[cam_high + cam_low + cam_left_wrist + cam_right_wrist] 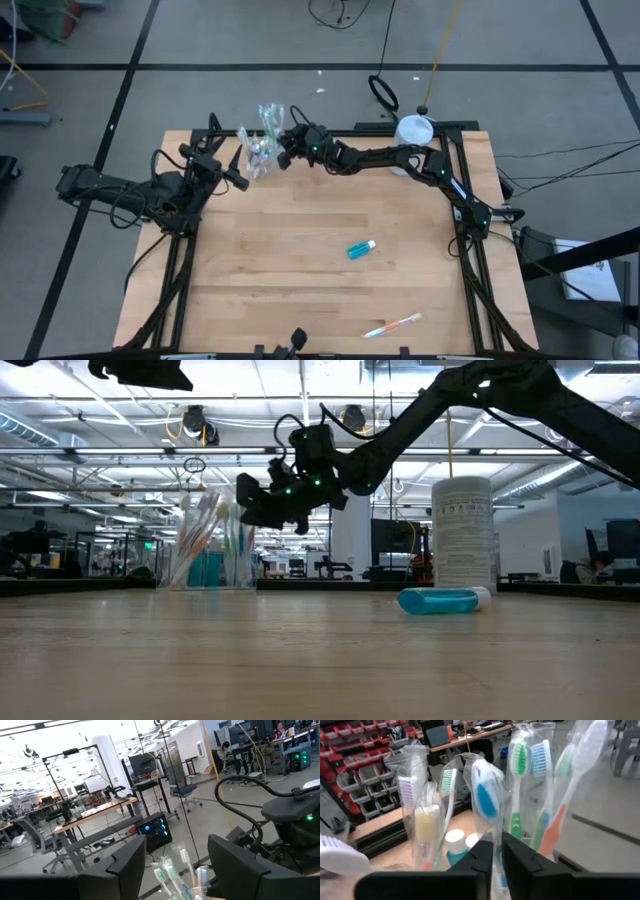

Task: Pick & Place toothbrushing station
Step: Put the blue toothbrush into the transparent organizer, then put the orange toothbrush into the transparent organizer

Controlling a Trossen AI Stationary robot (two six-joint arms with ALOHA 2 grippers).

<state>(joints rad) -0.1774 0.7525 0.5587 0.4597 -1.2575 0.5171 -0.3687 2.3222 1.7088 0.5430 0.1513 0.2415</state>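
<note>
Cup: we see it at the table's far edge, crammed with wrapped toothbrushes.
Right gripper: fingers nearly together, a thin slit apart, just beside the brushes.
Left gripper: wide, near the cup.
Strays: mouthwash bottle mid-table; one toothbrush near the front.

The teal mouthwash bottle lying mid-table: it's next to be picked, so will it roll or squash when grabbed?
The teal mouthwash bottle lies on its side and looks rounded, so a nudge would probably roll it. It looks small and likely light. Its body may dent under a firm squeeze; the white cap end seems stiffer.
</note>
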